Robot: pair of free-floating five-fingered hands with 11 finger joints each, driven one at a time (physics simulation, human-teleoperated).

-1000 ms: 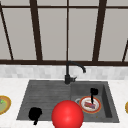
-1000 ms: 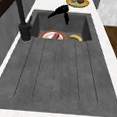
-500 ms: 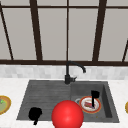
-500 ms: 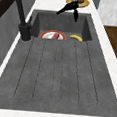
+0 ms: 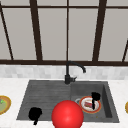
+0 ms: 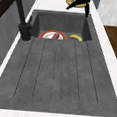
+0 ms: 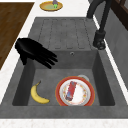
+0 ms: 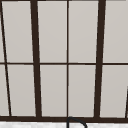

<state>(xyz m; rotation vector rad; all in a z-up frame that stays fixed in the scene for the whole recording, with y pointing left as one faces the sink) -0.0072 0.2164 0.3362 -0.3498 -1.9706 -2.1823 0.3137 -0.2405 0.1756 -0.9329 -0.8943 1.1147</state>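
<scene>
- My right hand (image 7: pixel 33 51) hangs high over the front part of the basin (image 7: pixel 100 72), fingers spread straight, holding nothing.
- Nothing is lifted yet: banana (image 7: pixel 37 95) and plate (image 7: pixel 85 100) both lie on the basin floor, untouched.
- The banana lies below my right hand; the plate is just beside it, apart, with a red bar (image 7: pixel 70 90) on it.
- My left hand (image 5: pixel 35 113) floats left of the basin, over the drainboard; I cannot tell its pose.
- A red ball (image 5: pixel 67 115) shows close to the front camera.
</scene>
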